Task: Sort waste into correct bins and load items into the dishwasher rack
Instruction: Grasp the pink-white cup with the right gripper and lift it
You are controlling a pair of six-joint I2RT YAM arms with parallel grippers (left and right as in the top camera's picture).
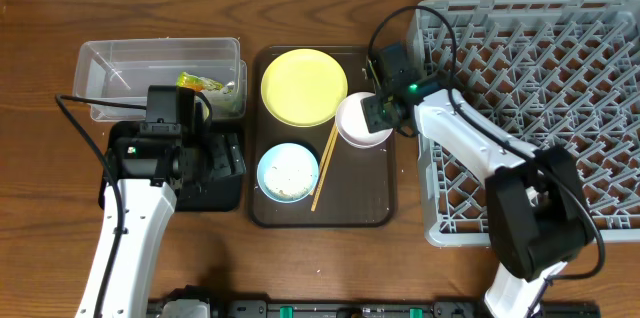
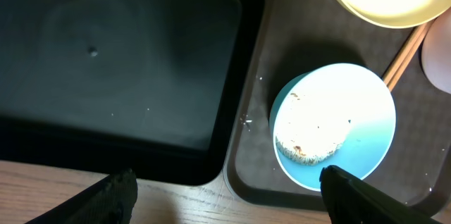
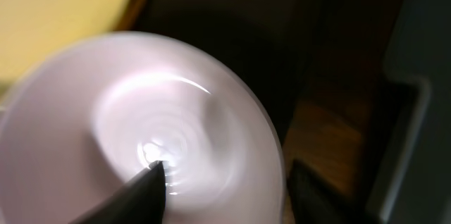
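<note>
Right pincer (image 3: 227, 178) straddles the rim of the white bowl (image 3: 106, 111) on the brown tray (image 1: 362, 190), one finger inside, one outside (clamped or not, can't tell), while the left pincer (image 2: 229, 178) hangs wide open and empty above the black tray (image 2: 120, 62), near the light-blue bowl (image 2: 335, 125).

A dark brown rectangular serving tray (image 1: 362, 201) with rounded corners lies flat near the middle of the wood-grain bench (image 1: 40, 8), long sides running front to back.
</note>
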